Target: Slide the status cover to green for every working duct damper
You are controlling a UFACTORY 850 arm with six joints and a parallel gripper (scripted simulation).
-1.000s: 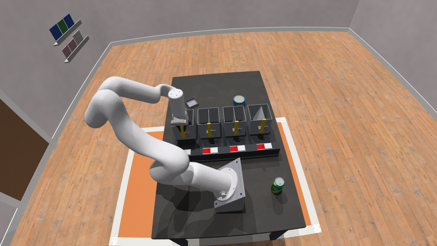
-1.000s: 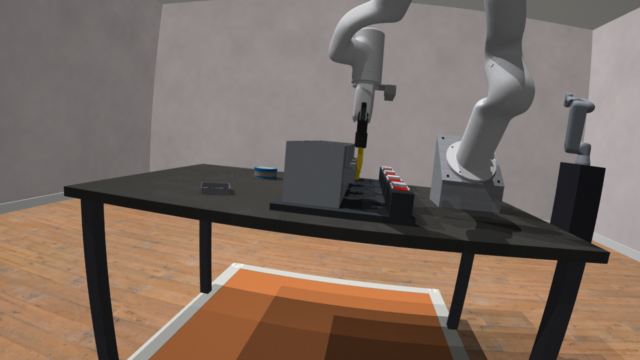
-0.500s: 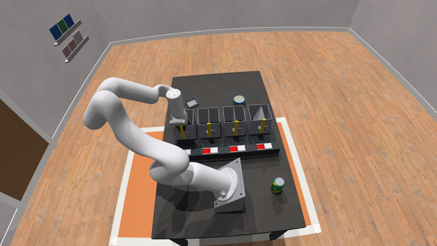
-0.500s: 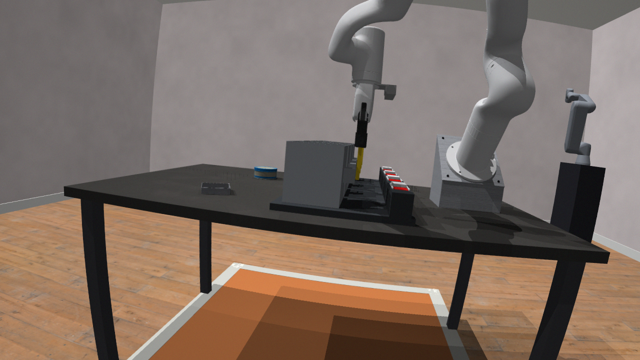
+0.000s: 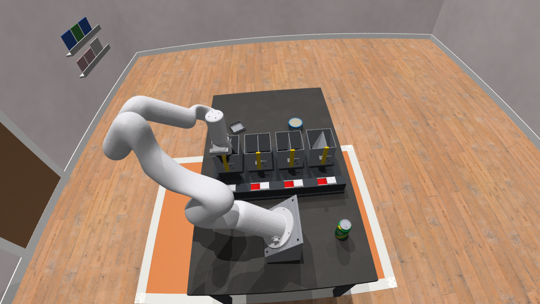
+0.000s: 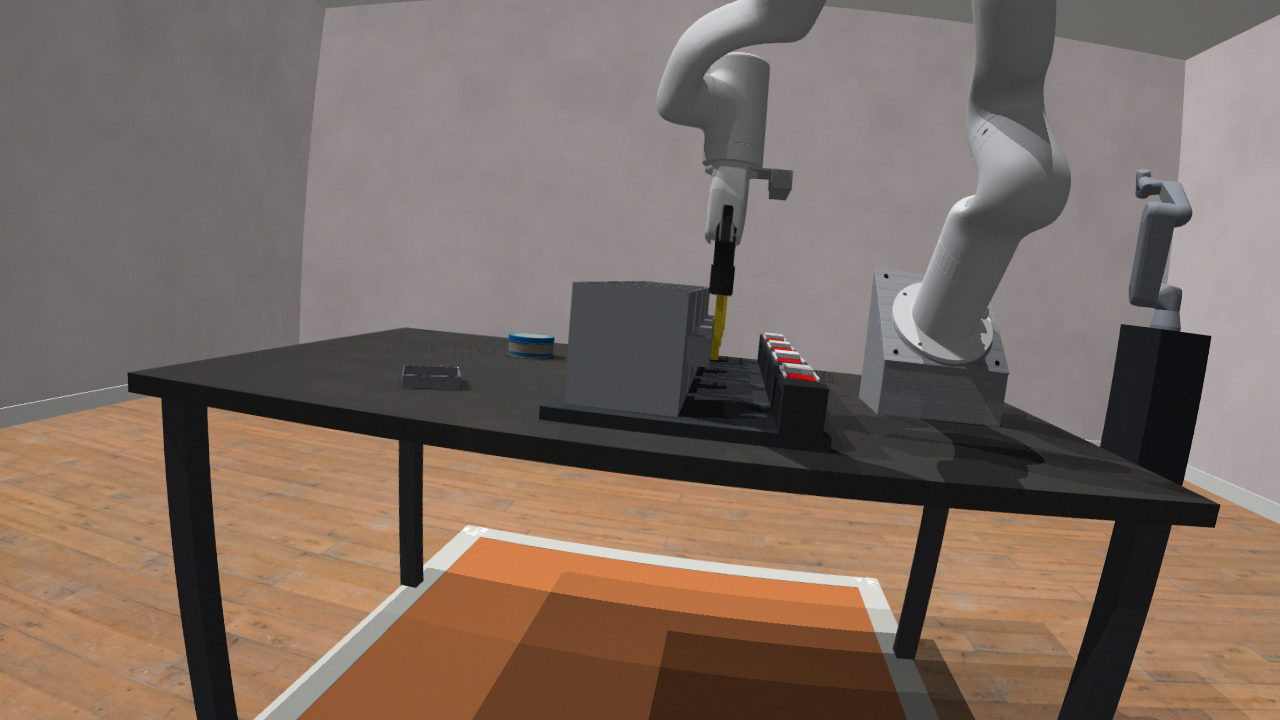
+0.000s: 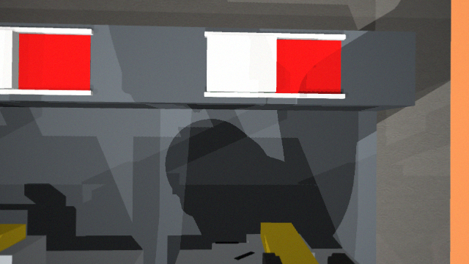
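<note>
Four grey box dampers stand in a row on a black base on the table point(image 5: 264, 101): the first point(image 5: 234, 145), the second point(image 5: 257, 145), the third point(image 5: 289, 143) and the fourth point(image 5: 320, 140). Each has a yellow lever at its front. My gripper point(image 5: 225, 155) point(image 6: 721, 284) points straight down and is shut on the top of the first damper's yellow lever point(image 5: 225, 164) point(image 6: 718, 326) point(image 7: 286, 242). In front, the sliders point(image 5: 259, 185) point(image 5: 293, 183) point(image 5: 326, 180) show red beside their white covers. The first slider's white cover point(image 7: 239, 64) sits beside its red field point(image 7: 308, 66). The fourth damper's blade looks tilted.
A small grey tray point(image 5: 237, 126) point(image 6: 431, 376) and a blue round tin point(image 5: 295, 123) point(image 6: 530, 345) lie behind the dampers. A green can point(image 5: 343, 229) stands front right. My arm's grey base block point(image 5: 283, 230) point(image 6: 930, 376) stands just in front of the sliders. A black post point(image 6: 1154, 394) stands at the table's edge.
</note>
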